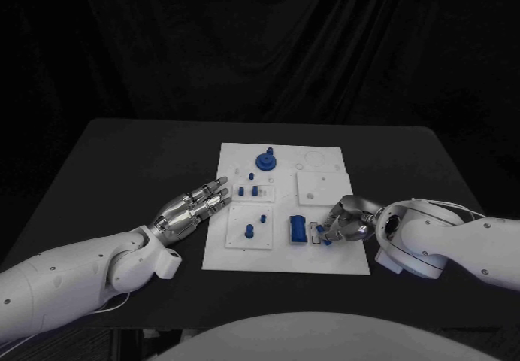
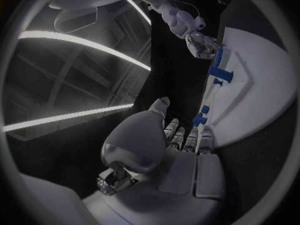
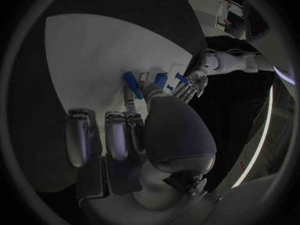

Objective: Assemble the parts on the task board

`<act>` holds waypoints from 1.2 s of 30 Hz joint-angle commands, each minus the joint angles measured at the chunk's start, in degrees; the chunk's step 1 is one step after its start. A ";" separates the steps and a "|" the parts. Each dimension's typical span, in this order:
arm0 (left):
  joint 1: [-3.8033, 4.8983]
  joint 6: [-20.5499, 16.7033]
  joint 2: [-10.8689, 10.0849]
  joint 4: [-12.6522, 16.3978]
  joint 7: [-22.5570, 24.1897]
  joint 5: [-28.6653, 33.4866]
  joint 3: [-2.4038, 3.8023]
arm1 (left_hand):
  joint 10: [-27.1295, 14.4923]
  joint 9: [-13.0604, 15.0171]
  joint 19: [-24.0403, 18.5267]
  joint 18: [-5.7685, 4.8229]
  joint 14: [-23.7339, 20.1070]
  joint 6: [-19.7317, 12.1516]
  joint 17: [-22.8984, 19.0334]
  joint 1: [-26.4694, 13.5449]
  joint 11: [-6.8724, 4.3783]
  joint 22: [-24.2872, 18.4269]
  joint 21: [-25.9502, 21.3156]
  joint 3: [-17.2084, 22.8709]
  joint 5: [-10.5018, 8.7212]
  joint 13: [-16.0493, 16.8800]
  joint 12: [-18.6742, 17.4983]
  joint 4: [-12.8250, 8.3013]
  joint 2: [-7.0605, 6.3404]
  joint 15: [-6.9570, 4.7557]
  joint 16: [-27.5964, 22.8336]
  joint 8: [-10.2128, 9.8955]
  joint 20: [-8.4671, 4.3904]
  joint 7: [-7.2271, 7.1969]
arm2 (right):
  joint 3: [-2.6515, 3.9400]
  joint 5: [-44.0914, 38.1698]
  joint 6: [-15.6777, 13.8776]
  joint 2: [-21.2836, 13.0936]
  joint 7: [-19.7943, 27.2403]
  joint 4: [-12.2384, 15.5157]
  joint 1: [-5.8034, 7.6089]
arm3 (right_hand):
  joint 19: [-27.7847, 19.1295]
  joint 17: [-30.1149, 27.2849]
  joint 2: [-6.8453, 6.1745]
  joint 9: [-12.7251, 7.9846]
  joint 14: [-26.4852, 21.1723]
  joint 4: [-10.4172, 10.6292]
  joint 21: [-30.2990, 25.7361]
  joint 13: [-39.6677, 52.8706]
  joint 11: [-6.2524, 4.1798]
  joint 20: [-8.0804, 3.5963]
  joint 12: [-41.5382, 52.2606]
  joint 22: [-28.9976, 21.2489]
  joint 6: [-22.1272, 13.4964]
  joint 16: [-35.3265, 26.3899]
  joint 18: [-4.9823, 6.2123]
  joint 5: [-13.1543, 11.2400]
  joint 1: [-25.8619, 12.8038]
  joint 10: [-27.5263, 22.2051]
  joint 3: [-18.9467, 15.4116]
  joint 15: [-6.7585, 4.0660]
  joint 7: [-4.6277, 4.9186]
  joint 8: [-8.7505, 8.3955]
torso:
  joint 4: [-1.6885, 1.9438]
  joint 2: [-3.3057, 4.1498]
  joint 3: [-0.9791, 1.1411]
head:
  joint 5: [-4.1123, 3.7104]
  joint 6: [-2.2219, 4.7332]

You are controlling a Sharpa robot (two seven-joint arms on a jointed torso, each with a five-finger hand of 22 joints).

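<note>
While the right hand point(image 1: 345, 219) works at the board's point(image 1: 325, 259) 4 o'clock edge, its fingers are curled down over the small bits just beside the blue block; whether they pinch anything I cannot tell, since the right wrist view only puts the fingertips point(image 3: 130, 104) touching or nearly touching a blue piece point(image 3: 132, 80). Left hand point(image 1: 193, 207) lies flat, fingers straight and close together, holding nothing, tips at the board's 9 o'clock edge near two small parts point(image 1: 252, 191). Knob part point(image 1: 265, 159) stands at 12 o'clock; peg pieces point(image 1: 254, 227) sit left of the block, toward 7 o'clock. Judgement: the step looks like seating or picking a piece by the block. To do it well, keep the wrist steady, press straight down, avoid nudging the block sideways. The left hand could steady the board's edge if it slides.
</note>
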 commanded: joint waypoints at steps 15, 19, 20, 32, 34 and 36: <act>-0.23 0.40 0.06 0.11 0.72 0.15 -0.08 | 0.03 0.08 0.04 0.62 0.08 0.29 -0.05 0.34 0.21 -0.06 -0.01 0.32 0.24 -0.04 -0.05 -0.05 0.05 0.45 -0.21 0.28 0.46 0.38 | -0.01 18.39 -2.54 -2.35 0.22 2.05 0.79 | 3.87 15.10 -0.29 0.59 5.90 0.13 0.31 15.10 -0.80 -0.78 0.15 13.63 1.16 0.17 0.17 0.35 -1.84 6.07 -0.24 -0.84 -0.85 0.44 | 0.07 -0.02 -0.02 | -0.01 0.00; -0.23 0.44 0.12 0.06 0.70 0.15 -0.08 | 0.03 0.08 0.04 0.62 0.08 0.29 -0.05 0.34 0.21 -0.06 -0.01 0.32 0.24 -0.04 -0.05 -0.05 0.05 0.45 -0.21 0.28 0.46 0.38 | -0.01 18.71 -2.85 -2.09 0.11 2.04 0.83 | 3.85 15.10 -0.26 0.61 5.90 0.31 0.27 15.10 -0.81 -0.82 0.15 13.62 1.14 0.17 0.18 0.00 -2.21 6.07 -0.29 -0.87 -0.86 0.42 | -0.02 -0.02 -0.02 | 0.19 0.00; -0.23 0.44 0.14 0.04 0.69 0.15 -0.08 | 0.03 0.08 0.04 0.62 0.08 0.29 -0.05 0.34 0.21 -0.06 -0.01 0.32 0.24 -0.04 -0.05 -0.05 0.05 0.45 -0.21 0.28 0.46 0.38 | -0.01 18.75 -3.00 -2.00 0.08 1.97 0.84 | 3.83 15.10 -0.25 0.61 5.90 0.37 0.25 15.10 -0.82 -0.83 0.15 13.61 1.12 0.17 0.19 -0.11 -2.34 6.07 -0.31 -0.87 -0.86 0.41 | -0.02 -0.03 -0.03 | 0.25 0.00; -0.23 0.50 0.40 -0.08 0.78 0.15 -0.08 | 0.03 0.08 0.05 0.62 0.08 0.28 -0.05 0.31 0.23 -0.06 -0.01 0.37 0.23 -0.04 -0.05 -0.09 0.02 0.44 -0.21 0.29 0.46 0.41 | 0.00 14.92 -4.51 -0.98 -1.78 1.22 0.88 | 3.68 15.10 -0.28 0.63 5.90 0.85 -0.05 15.10 -0.83 -0.89 0.15 13.49 0.90 0.17 0.27 -2.44 -3.41 6.07 -0.52 -0.90 -0.86 0.23 | 0.01 0.00 0.00 | 0.41 0.00; -0.23 0.54 0.48 -0.12 0.79 0.15 -0.08 | 0.03 0.08 0.05 0.62 0.08 0.28 -0.05 0.31 0.23 -0.06 -0.01 0.37 0.23 -0.04 -0.05 -0.09 0.02 0.44 -0.21 0.29 0.46 0.41 | 0.00 13.62 -4.63 -0.75 -2.39 1.03 0.88 | 3.64 15.10 -0.32 0.62 5.90 0.97 -0.12 15.10 -0.82 -0.90 0.15 13.47 0.84 0.17 0.29 -3.23 -3.68 6.07 -0.61 -0.90 -0.84 0.15 | 0.01 -0.01 -0.02 | 0.45 0.00; -0.23 0.59 0.55 -0.16 0.79 0.15 -0.08 | 0.03 0.08 0.05 0.62 0.08 0.28 -0.05 0.31 0.23 -0.06 -0.01 0.37 0.23 -0.04 -0.05 -0.09 0.02 0.44 -0.21 0.29 0.46 0.41 | 0.01 12.71 -4.76 -0.59 -2.81 0.90 0.88 | 3.65 15.10 -0.32 0.62 5.90 1.03 -0.12 15.10 -0.81 -0.90 0.15 13.47 0.83 0.17 0.29 -3.56 -3.79 6.07 -0.65 -0.89 -0.84 0.13 | 0.08 -0.01 -0.04 | 0.43 0.00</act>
